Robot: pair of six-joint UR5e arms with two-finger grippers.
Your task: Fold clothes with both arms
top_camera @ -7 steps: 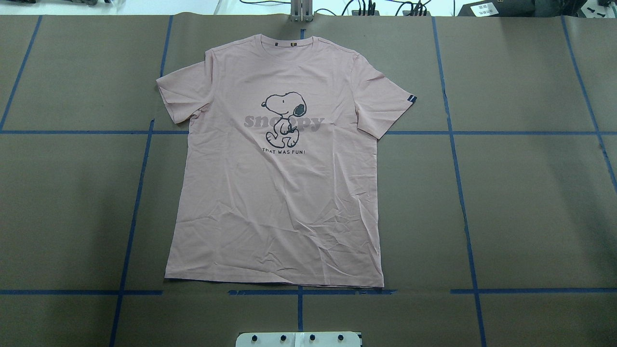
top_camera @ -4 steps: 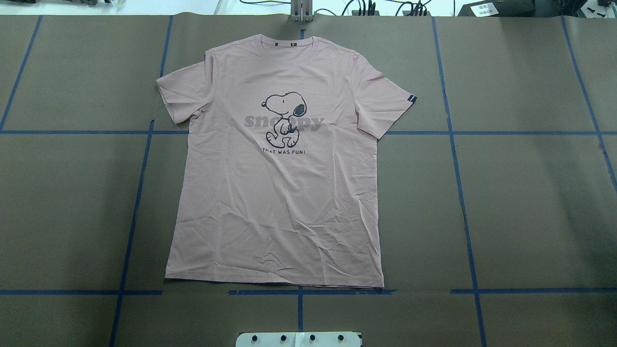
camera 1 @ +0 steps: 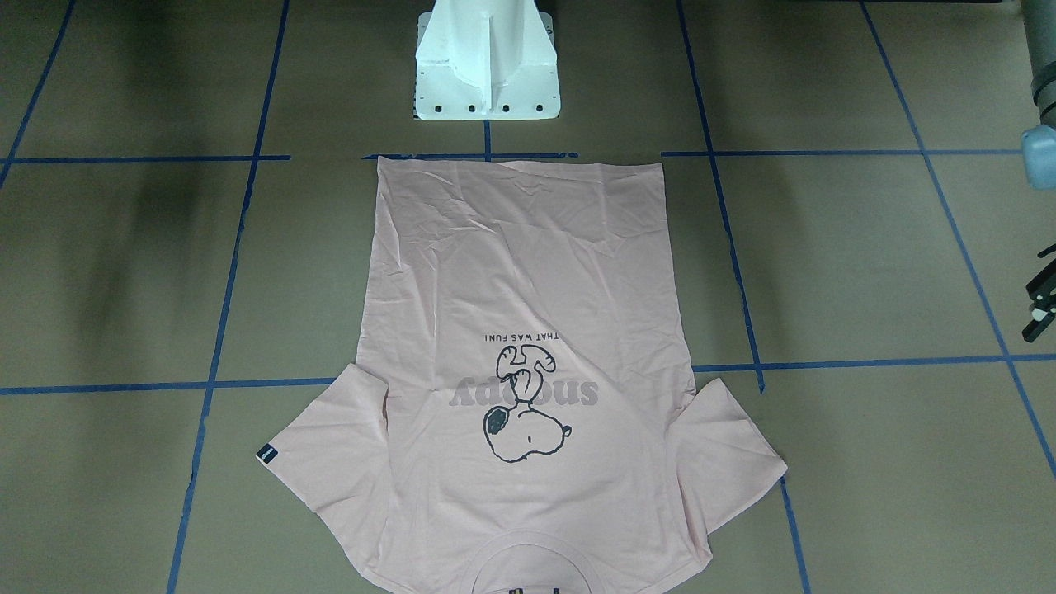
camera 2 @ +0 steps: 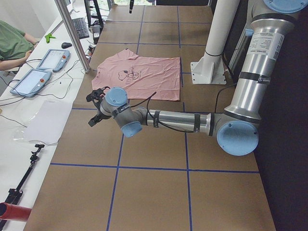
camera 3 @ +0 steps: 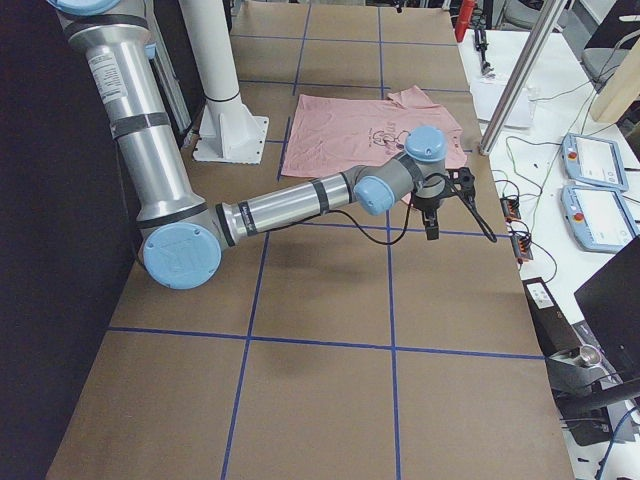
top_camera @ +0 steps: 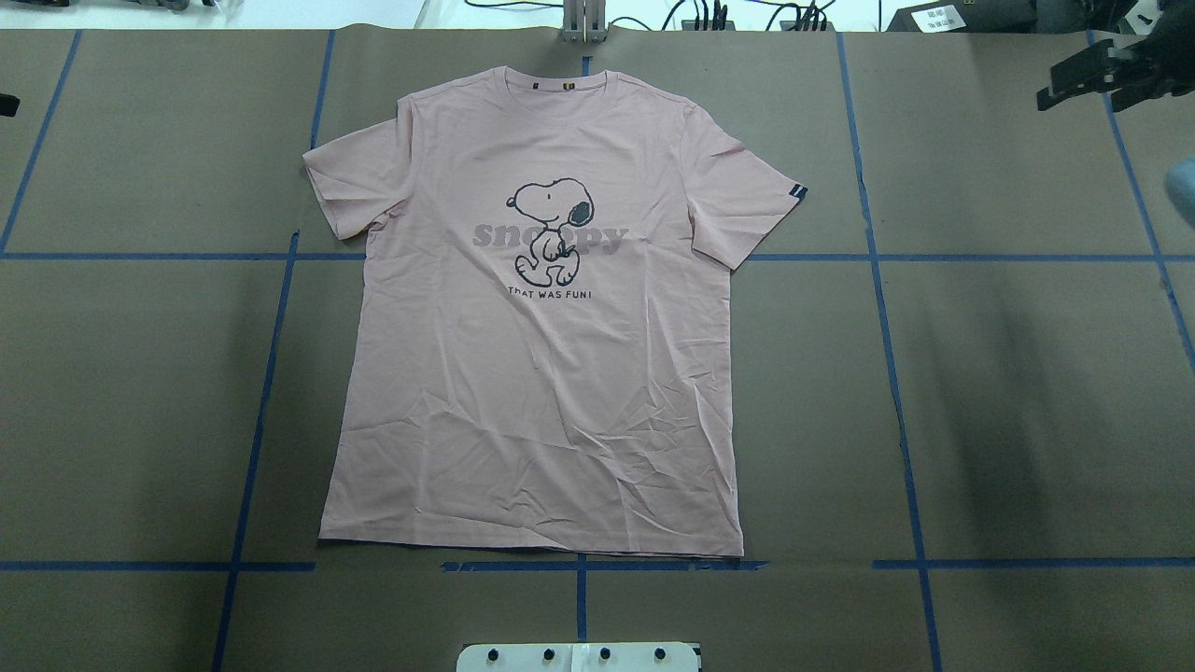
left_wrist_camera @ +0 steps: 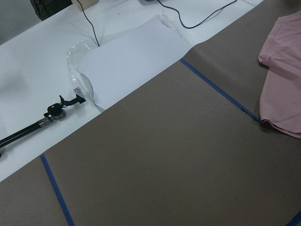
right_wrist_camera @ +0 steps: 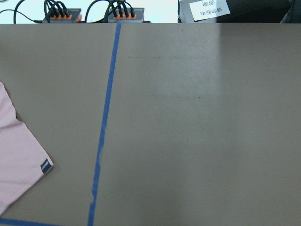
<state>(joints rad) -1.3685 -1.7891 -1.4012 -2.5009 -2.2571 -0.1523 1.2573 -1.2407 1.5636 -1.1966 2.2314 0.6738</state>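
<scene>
Though it's a bit wrinkly near the hem, the pale pink short-sleeved Snoopy T-shirt (top_camera: 532,392) lies flat and print-up in the middle of the brown paper-covered table (top_camera: 1008,392).

Seen from overhead, the collar points to 12 o'clock and the hem to 6, just short of the white metal pedestal base (top_camera: 579,656). The small dark sleeve tag (top_camera: 796,190) sits at about 2 o'clock on the shirt. The black two-fingered right gripper (top_camera: 1074,79) hovers way out at 2 o'clock, well apart from the cloth. The black two-fingered left gripper (camera 2: 96,107) is off around 10 o'clock, barely a sliver at the overhead view's edge, also well away from the shirt. Both pincers are wide open.
</scene>
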